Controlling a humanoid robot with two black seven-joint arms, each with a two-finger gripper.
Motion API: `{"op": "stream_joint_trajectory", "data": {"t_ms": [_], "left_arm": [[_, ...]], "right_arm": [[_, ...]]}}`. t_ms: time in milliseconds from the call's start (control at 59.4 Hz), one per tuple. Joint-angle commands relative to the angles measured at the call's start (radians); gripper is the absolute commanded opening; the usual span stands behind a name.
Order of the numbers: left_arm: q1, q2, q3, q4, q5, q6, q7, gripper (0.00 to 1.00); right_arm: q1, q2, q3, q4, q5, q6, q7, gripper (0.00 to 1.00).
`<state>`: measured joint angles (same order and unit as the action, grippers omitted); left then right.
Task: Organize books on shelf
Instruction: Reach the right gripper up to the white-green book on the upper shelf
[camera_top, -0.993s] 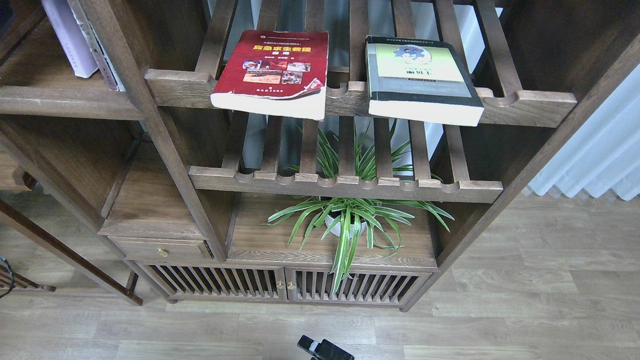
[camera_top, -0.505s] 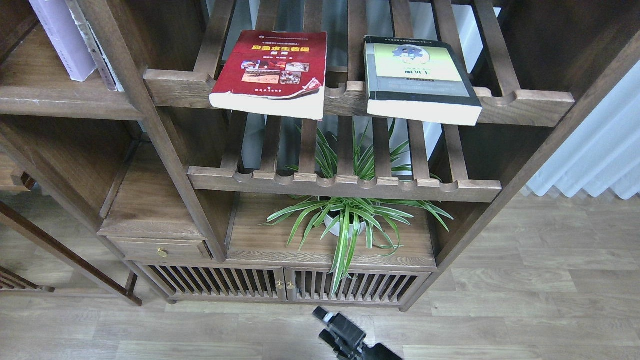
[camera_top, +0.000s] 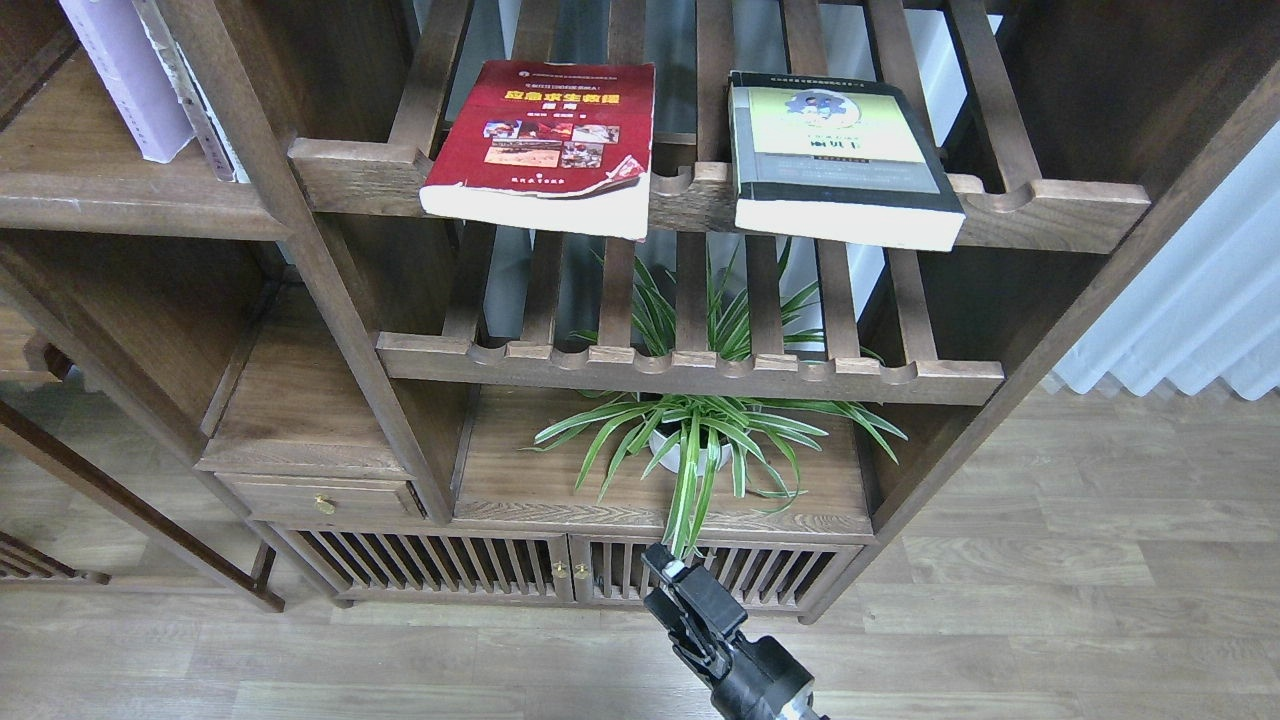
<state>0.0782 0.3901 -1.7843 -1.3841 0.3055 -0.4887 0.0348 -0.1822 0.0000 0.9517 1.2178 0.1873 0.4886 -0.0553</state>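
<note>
The dark red book (camera_top: 545, 130) lies flat on the upper slatted rack, its front end overhanging the rail. The yellow-green, grey and black book (camera_top: 835, 150) lies flat to its right on the same rack. The pale lavender book (camera_top: 120, 80) stands leaning on the solid brown shelf (camera_top: 110, 205) at the upper left. My right gripper (camera_top: 668, 572) rises from the bottom edge, in front of the cabinet doors and far below the books. It is dark and seen lengthwise, holding nothing I can see. My left gripper is out of view.
A second, bare slatted rack (camera_top: 690, 370) sits below the books. A spider plant in a white pot (camera_top: 690, 440) stands on the board under it. A slatted cabinet (camera_top: 560, 570) and a small drawer (camera_top: 320, 495) are lower down. Another thin book (camera_top: 195, 100) leans beside the lavender one. White curtain at right.
My right gripper has risen from the bottom edge and moved up and a little right, now reaching the cabinet doors. The books have not moved.
</note>
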Motion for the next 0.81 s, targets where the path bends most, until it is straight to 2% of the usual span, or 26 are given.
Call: {"op": "stream_joint_trajectory", "data": {"t_ms": [0, 67, 421, 791], "left_arm": [[0.058, -0.031, 0.011, 0.008, 0.000, 0.000, 0.000, 0.98], [0.074, -0.045, 0.013, 0.008, 0.000, 0.000, 0.000, 0.98], [0.094, -0.050, 0.029, 0.017, 0.000, 0.000, 0.007, 0.99], [0.095, -0.050, 0.029, 0.036, 0.000, 0.000, 0.007, 0.99]], "right_arm": [[0.009, 0.000, 0.071, 0.115, -0.026, 0.000, -0.003, 0.96], [-0.002, 0.000, 0.085, 0.244, -0.064, 0.000, -0.005, 0.95], [0.070, 0.000, 0.196, 0.376, -0.115, 0.000, -0.009, 0.94], [0.130, 0.000, 0.384, 0.385, -0.109, 0.000, -0.001, 0.94]]}}
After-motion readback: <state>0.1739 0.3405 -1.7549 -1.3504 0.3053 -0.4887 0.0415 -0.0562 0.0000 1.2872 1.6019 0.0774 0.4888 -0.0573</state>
